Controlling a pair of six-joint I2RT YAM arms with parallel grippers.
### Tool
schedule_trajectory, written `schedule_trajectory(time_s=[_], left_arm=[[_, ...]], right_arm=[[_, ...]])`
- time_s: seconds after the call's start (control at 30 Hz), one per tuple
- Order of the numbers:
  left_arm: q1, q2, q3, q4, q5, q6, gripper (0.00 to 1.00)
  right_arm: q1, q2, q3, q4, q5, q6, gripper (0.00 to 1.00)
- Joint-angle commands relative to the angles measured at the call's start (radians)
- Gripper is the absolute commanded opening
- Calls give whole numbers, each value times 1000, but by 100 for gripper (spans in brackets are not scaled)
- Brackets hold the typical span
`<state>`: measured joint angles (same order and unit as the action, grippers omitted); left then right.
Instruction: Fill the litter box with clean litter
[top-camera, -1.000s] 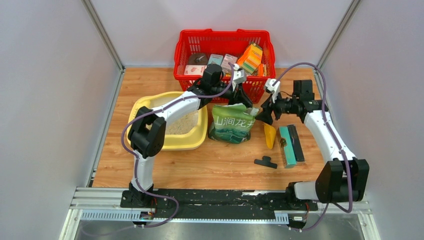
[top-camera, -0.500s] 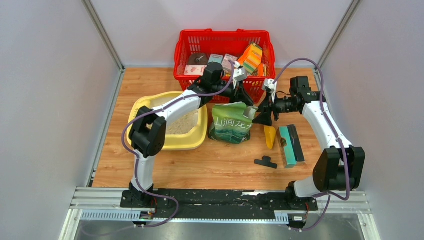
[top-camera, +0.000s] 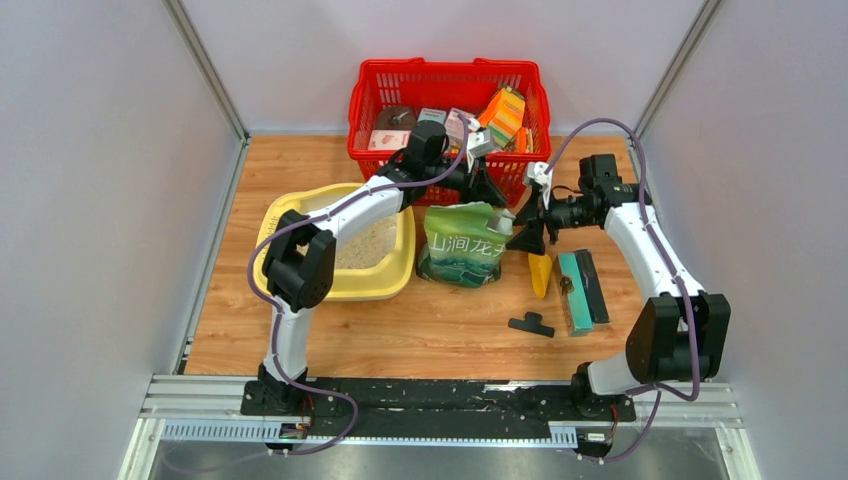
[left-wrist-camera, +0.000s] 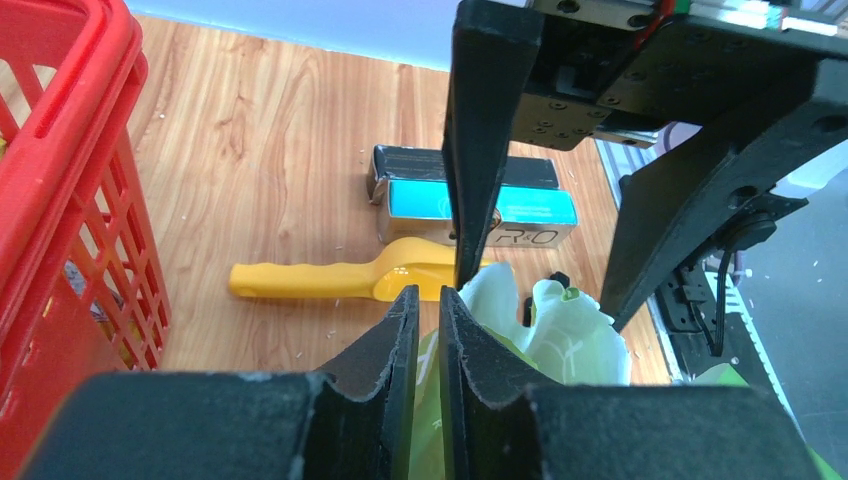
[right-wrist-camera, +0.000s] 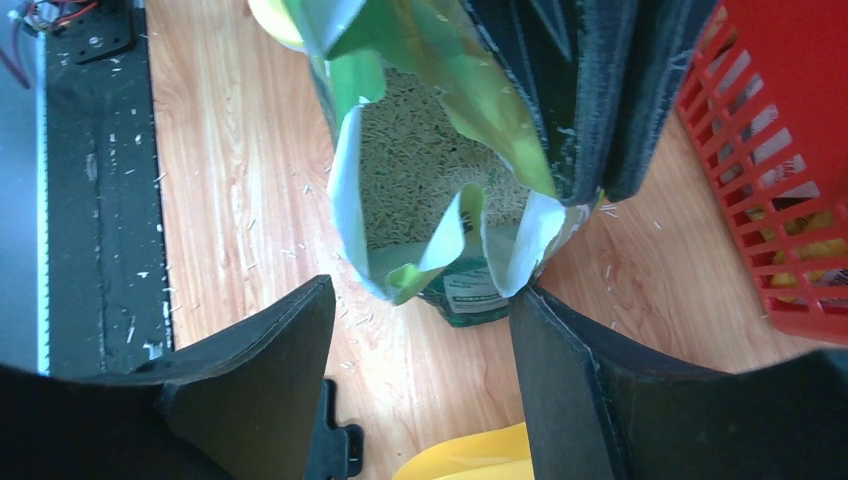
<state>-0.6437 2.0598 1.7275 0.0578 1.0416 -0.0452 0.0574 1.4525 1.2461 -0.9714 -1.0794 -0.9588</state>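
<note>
green bag (top-camera: 463, 250) | left tool (left-wrist-camera: 428, 298) reaches over, pinching rim | right tool (right-wrist-camera: 422, 295) open alongside

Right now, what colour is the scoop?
The scoop is yellow-orange, clearest in the left wrist view.

A robot lab cell: plain grey partition walls (top-camera: 90, 200) around a wood-grain tabletop (top-camera: 420, 330) (2 white-and-black arms (top-camera: 350, 212) on a black metal rail (top-camera: 450, 395)).
</note>
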Motion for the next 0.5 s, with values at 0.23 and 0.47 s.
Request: schedule_trajectory(time_s=[0.23, 0.47], left_arm=[[3, 2, 37, -3, 21, -25, 18], [3, 6, 38, -1, 15, -30, 18]], right_arm=[[-1, -43, -99, 404, 46, 241, 67], [2, -43, -99, 428, -22, 282, 67]])
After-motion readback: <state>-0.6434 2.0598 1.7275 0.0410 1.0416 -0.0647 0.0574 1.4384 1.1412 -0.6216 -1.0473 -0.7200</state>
